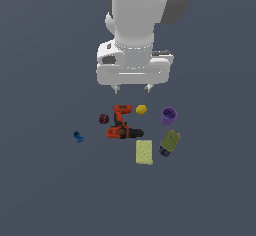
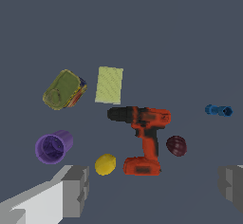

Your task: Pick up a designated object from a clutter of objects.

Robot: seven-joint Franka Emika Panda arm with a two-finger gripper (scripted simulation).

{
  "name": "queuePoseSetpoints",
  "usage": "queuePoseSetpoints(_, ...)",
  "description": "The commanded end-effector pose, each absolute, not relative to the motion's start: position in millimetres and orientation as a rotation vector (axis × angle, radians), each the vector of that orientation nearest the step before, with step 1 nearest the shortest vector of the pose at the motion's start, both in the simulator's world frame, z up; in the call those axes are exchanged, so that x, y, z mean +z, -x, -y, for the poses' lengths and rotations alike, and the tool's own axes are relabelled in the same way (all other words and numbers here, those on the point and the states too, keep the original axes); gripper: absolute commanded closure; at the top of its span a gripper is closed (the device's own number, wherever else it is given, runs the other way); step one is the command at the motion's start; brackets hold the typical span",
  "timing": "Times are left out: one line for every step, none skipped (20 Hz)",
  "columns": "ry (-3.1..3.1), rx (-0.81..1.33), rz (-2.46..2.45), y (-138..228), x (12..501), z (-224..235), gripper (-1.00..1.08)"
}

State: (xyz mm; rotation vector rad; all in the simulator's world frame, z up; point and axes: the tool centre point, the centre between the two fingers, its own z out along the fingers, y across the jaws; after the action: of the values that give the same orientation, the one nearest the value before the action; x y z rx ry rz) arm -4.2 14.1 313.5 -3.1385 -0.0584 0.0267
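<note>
I have my end effector [image 1: 133, 87] hovering spread and empty above the clutter. The yellow ball [image 1: 141, 110] lies untouched on the counter [image 1: 45, 190], between drill [image 1: 121, 124] and purple cup [image 1: 169, 115]. Descent, grasp and lift all remain.

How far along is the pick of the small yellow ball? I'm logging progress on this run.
Done: nothing beyond positioning; the gripper hangs open above the clutter. In hand: nothing. The yellow ball lies on the surface between the drill and the purple cup. Left: descend, close on the ball, lift.
</note>
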Motion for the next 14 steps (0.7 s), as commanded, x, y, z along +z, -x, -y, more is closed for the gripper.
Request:
queuePoseSetpoints(3.138,0.027,0.058,4,314,-14,-0.92)
queuePoseSetpoints(3.139,0.027,0.061,4,313,-14,-0.92)
queuePoseSetpoints(3.139,0.028,0.067,4,312,-16,-0.92)
queuePoseSetpoints(3.139,0.03,0.079,4,311,-17,-0.92)
queuePoseSetpoints(3.139,0.033,0.094,5,309,-20,-0.92)
queuePoseSetpoints(3.139,0.036,0.113,5,307,-23,-0.92)
queuePoseSetpoints(3.139,0.04,0.135,5,305,-26,-0.92)
queuePoseSetpoints(3.139,0.044,0.154,5,303,-29,-0.92)
queuePoseSetpoints(3.139,0.046,0.168,6,302,-31,-0.92)
queuePoseSetpoints(3.138,0.048,0.178,6,302,-33,-0.92)
queuePoseSetpoints(3.138,0.049,0.183,6,302,-33,-0.92)
queuePoseSetpoints(3.138,0.049,0.184,6,302,-33,-0.92)
queuePoseSetpoints(3.138,0.048,0.183,5,302,-33,-0.92)
queuePoseSetpoints(3.138,0.048,0.179,6,302,-33,-0.92)
